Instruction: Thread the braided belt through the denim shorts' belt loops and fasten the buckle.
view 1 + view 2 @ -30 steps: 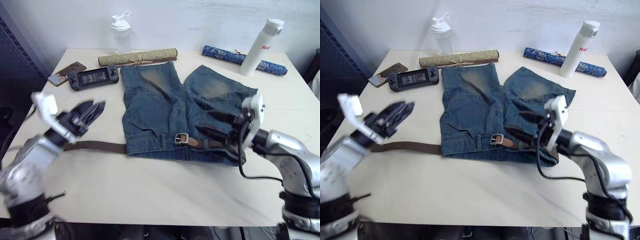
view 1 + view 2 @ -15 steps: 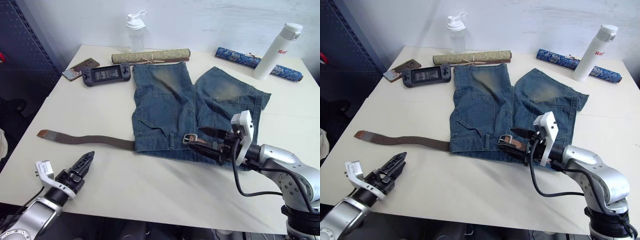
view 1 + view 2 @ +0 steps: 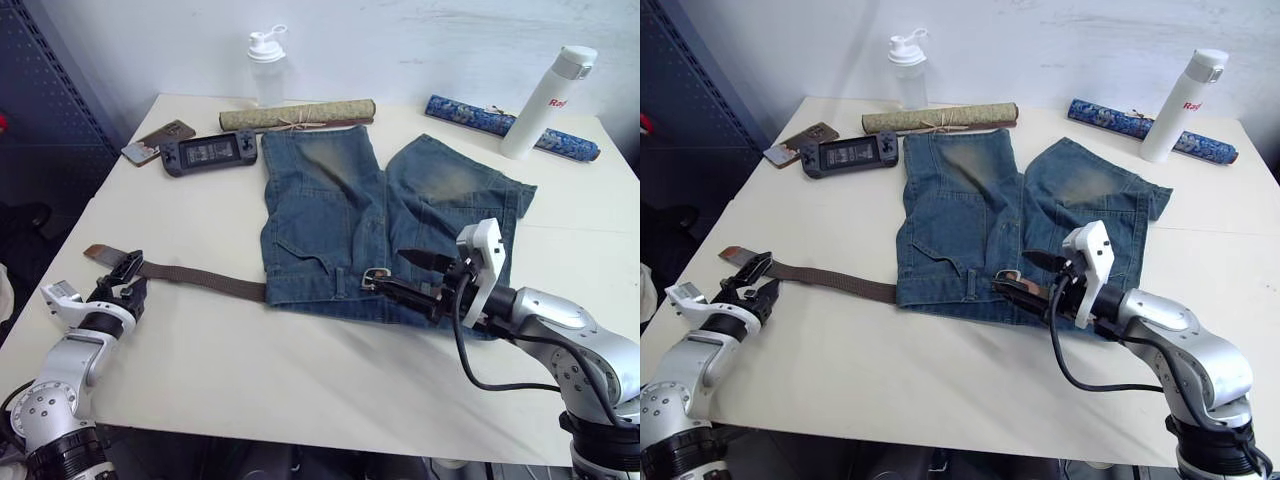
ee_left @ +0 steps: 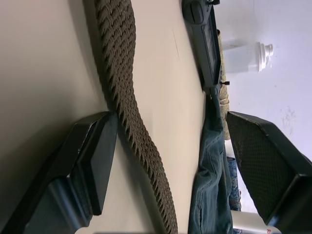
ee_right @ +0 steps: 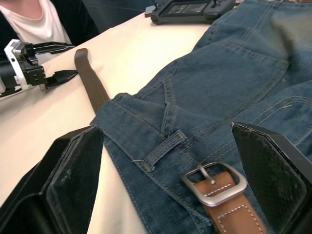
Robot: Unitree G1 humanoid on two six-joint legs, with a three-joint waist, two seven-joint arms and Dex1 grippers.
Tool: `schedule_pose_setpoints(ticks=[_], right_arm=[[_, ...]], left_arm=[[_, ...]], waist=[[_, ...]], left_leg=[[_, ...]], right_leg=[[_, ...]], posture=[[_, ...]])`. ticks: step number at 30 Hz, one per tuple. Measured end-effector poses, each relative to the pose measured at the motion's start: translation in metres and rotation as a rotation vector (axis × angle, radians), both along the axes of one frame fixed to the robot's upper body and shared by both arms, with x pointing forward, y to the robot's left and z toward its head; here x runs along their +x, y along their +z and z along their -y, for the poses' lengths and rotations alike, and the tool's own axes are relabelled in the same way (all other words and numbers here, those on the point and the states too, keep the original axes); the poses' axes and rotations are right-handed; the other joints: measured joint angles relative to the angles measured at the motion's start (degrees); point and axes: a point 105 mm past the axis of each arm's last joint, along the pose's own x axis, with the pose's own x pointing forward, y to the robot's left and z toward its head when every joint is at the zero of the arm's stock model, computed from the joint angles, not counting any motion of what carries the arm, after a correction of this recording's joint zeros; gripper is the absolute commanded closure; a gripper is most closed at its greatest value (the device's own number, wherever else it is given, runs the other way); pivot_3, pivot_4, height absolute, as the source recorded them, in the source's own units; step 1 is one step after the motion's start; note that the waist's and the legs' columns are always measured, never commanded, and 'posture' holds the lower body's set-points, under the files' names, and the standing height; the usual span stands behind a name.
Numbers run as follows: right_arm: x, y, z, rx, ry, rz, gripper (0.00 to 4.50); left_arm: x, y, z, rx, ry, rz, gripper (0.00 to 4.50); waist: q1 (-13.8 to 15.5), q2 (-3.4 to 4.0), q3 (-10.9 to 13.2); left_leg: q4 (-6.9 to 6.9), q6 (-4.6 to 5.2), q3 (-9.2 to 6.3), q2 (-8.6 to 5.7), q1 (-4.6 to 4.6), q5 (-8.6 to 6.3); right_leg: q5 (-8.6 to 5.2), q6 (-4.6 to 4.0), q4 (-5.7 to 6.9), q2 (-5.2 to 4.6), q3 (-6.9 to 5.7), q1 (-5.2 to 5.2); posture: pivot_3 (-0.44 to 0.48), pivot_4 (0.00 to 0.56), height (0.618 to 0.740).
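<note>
— Where are your grippers?

— My left gripper (image 3: 118,281) sits near the bench (image 3: 300,380)'s left edge, fingers spread either side of the braided belt (image 3: 200,279), one finger (image 4: 95,156) touching the weave, not clenched. My right gripper (image 3: 405,284) hovers spread wide over the waistband of the denim shorts (image 3: 330,220), gripping nothing.

— And the buckle?

— The buckle (image 5: 214,177) lies flat on the waistband beside a belt loop (image 5: 160,150), on its tan leather end.

— Room to move?

— Bare bench in front of the shorts and to their right. Behind them lie a rolled mat (image 3: 297,115), a game console (image 3: 208,152), a phone (image 3: 158,140), a clear bottle (image 3: 266,68), a white flask (image 3: 546,86) and a blue roll (image 3: 480,115).

— Anything hidden?

— The strap vanishes under the waistband's left side; I cannot tell how many loops it passes. A person in a white shirt (image 5: 34,24) is cut off.
</note>
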Motion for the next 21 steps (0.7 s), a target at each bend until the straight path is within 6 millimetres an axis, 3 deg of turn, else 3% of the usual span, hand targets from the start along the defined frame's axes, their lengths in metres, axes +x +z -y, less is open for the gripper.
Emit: schedule_pose_setpoints(ticks=[7,14,21], right_arm=[[0.003,0.0,0.002,0.005,-0.038,0.003,0.08],[0.004,0.002,0.002,0.008,-0.047,0.017,0.08],[0.006,0.003,0.003,0.008,-0.064,0.022,0.08]], left_arm=[[0.0,0.001,0.001,0.007,-0.021,-0.014,0.61],[-0.019,-0.002,0.033,0.007,-0.143,-0.064,0.61],[-0.011,0.001,0.046,-0.06,-0.152,-0.058,0.61]], waist=[[0.0,0.0,0.0],[0.41,-0.01,0.0],[1.31,0.01,0.01]], left_leg=[[-0.05,-0.06,0.26,0.15,0.05,-0.08],[-0.04,-0.03,0.37,0.15,0.04,-0.23],[-0.03,-0.04,0.39,0.16,0.04,-0.25]], right_leg=[[0.0,0.0,-0.04,0.15,0.32,-0.1],[0.01,0.01,-0.3,0.19,1.02,-0.06],[0.02,0.02,-0.35,0.2,1.04,-0.06]], posture=[[0.0,0.15,0.717],[0.0,0.15,0.717],[0.0,0.15,0.717]])
